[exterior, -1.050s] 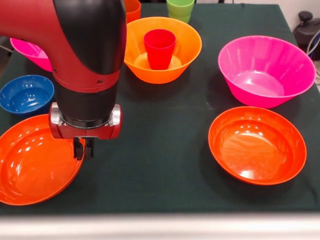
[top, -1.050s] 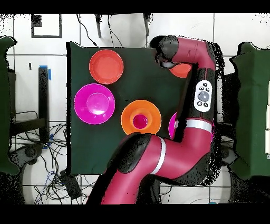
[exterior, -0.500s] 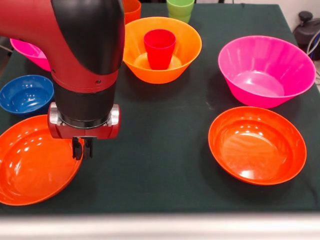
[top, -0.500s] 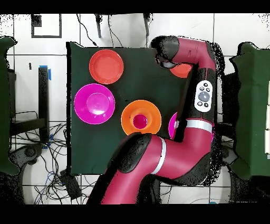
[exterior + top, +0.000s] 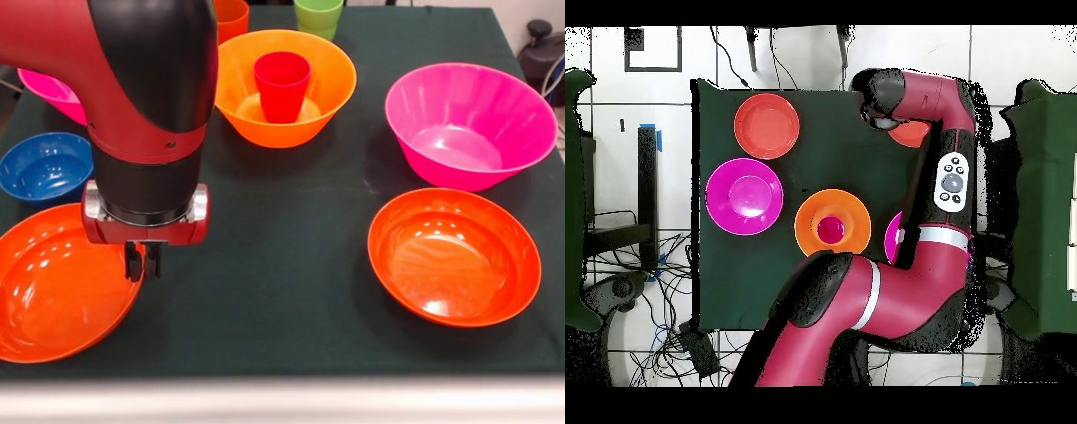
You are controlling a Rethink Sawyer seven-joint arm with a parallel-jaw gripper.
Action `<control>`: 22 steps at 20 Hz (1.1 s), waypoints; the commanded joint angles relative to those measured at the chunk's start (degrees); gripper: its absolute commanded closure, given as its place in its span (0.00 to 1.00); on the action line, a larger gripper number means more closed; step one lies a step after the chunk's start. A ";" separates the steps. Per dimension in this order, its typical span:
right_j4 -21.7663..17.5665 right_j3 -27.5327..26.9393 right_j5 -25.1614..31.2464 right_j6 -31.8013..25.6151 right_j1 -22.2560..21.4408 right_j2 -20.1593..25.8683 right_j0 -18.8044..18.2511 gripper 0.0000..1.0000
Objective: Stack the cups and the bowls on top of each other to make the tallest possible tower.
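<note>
Gripper at the rim of the lower-left shallow bowl

Plastic throughout, glossy and thin-walled: you should expect every piece to be light, stiff enough to keep its shape, and slippery under metal fingers. Your gripper (image 5: 144,262) hangs at the lower left of the front view, its two dark fingers drawn close together just over the right-hand rim of the shallow red-orange bowl (image 5: 53,296); whether they pinch that rim or merely sit above it, you cannot tell from these views.

The start of the tower stands at the upper centre of the front view: a red cup (image 5: 282,85) upright inside the large orange bowl (image 5: 331,84). The small blue bowl (image 5: 44,165) sits at the left edge, just above the shallow bowl. A second shallow red-orange bowl (image 5: 454,256) lies at the lower right, a large pink bowl (image 5: 470,124) above it, another pink bowl (image 5: 53,93) half hidden behind the arm. An orange cup (image 5: 235,18) and a green cup (image 5: 319,16) stand at the top edge.

Take any bowl by its rim, wall between the fingers; the curved bodies offer no hold. A wide bowl held at one edge will likely tip, so lift slowly. Cups should grip best across the lip.
</note>
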 commanded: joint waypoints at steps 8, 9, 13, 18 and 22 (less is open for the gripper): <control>-3.65 2.83 3.35 -19.60 0.39 1.44 -0.65 0.00; -3.61 3.03 3.02 -19.26 0.33 1.32 -0.65 0.00; -3.39 3.14 2.50 -19.02 0.34 1.37 -0.69 0.00; -3.01 2.97 2.67 -19.97 0.32 2.07 -0.64 0.00; -1.49 4.95 4.99 -18.48 -1.07 2.14 -0.35 0.00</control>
